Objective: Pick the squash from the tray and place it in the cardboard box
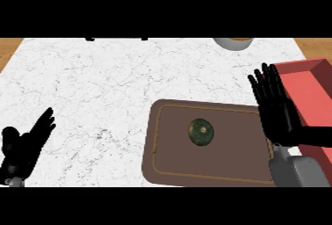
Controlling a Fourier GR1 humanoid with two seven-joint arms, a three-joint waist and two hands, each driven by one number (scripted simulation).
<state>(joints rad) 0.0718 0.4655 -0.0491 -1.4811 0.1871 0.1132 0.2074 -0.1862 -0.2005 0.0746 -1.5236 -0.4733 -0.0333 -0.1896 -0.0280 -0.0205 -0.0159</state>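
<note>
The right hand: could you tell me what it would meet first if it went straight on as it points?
The right hand points away over the counter, beside the red box. The way looks free until the grey vessel at the far edge, which it might clip or miss; depth unclear.
</note>
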